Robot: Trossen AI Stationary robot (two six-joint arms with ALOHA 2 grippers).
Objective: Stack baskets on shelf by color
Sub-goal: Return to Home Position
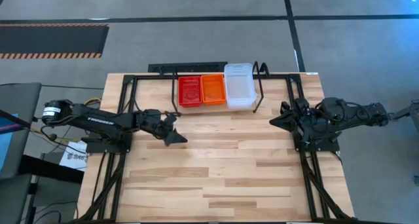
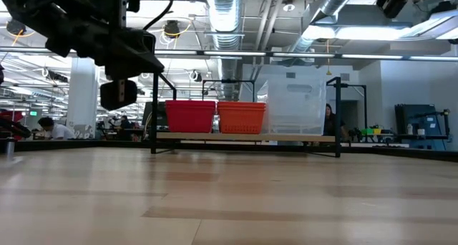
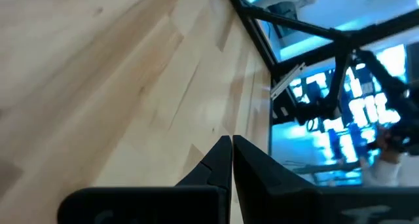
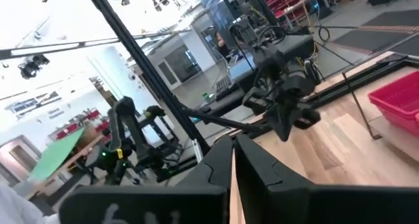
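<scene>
A red basket [image 1: 190,91], an orange basket [image 1: 213,89] and a taller stack of clear baskets [image 1: 239,86] stand side by side on the black rod shelf [image 1: 259,80] at the table's far edge; they also show in the low view [image 2: 190,116] [image 2: 241,117] [image 2: 296,102]. My left gripper [image 1: 175,136] is shut and empty, above the table left of centre, near the shelf's left end; its fingers meet in the left wrist view [image 3: 232,152]. My right gripper [image 1: 275,121] is shut and empty at the table's right, its fingers together in the right wrist view [image 4: 234,149].
The black tubular frame [image 1: 121,106] runs along the table's left and right sides and behind the shelf. Bare wood [image 1: 222,171] spreads across the middle and near part of the table. A person [image 2: 330,120] stands in the room far behind the shelf.
</scene>
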